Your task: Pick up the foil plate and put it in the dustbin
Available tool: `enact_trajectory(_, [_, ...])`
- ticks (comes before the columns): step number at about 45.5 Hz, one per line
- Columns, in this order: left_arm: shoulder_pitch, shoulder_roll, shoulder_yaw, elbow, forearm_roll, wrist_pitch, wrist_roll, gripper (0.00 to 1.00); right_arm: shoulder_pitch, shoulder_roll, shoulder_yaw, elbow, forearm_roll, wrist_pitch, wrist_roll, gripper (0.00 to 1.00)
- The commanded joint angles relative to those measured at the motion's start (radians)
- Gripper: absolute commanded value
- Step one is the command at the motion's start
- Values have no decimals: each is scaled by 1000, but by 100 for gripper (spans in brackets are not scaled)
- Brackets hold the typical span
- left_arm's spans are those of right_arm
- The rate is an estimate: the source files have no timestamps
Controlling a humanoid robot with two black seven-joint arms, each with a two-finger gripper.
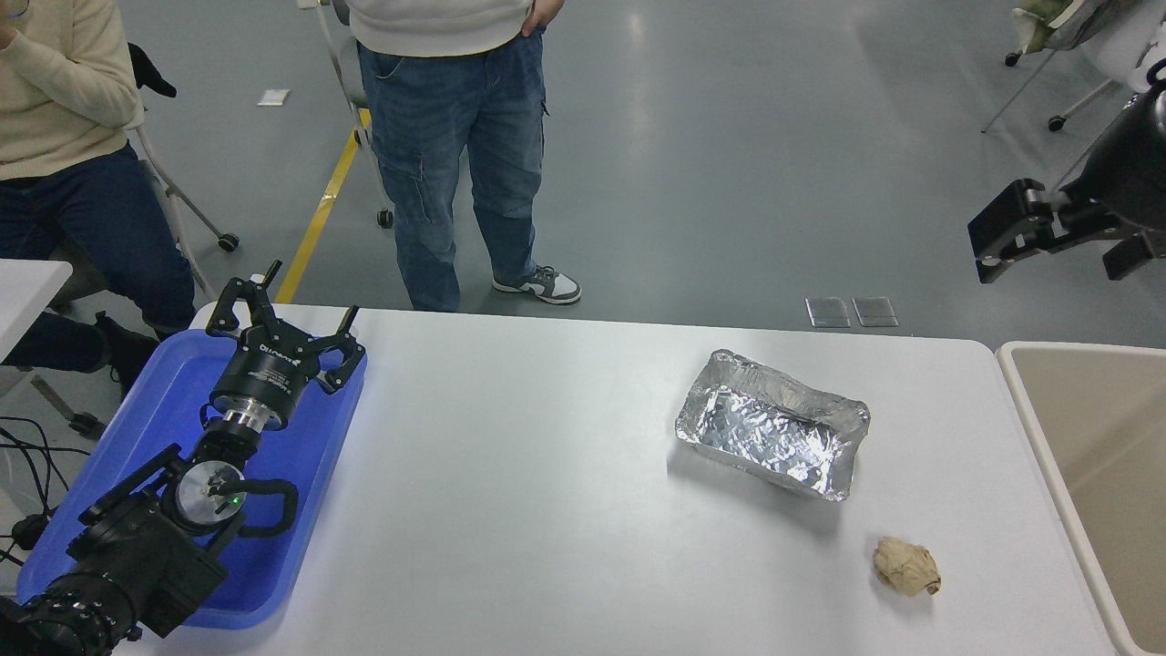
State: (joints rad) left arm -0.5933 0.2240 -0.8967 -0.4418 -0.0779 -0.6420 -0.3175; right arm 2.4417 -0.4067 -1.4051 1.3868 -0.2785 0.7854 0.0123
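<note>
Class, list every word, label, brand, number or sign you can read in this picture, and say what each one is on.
Left pincer, parked over the blue tray: white lettering on its black body, too small and upside down to read.
Foil plate, dustbin, brown paper ball, white table: no text.
Right pincer: no text visible.
Nothing can be quoted.
</note>
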Motion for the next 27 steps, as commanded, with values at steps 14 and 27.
enact_trajectory(14, [0, 0, -1, 0, 0, -1, 0, 100, -82, -21, 74, 1, 2, 0, 0, 100])
enact_trajectory(27, [0, 0, 1, 0, 0, -1, 0, 100, -152, -44, 89, 1, 4, 0, 0, 100])
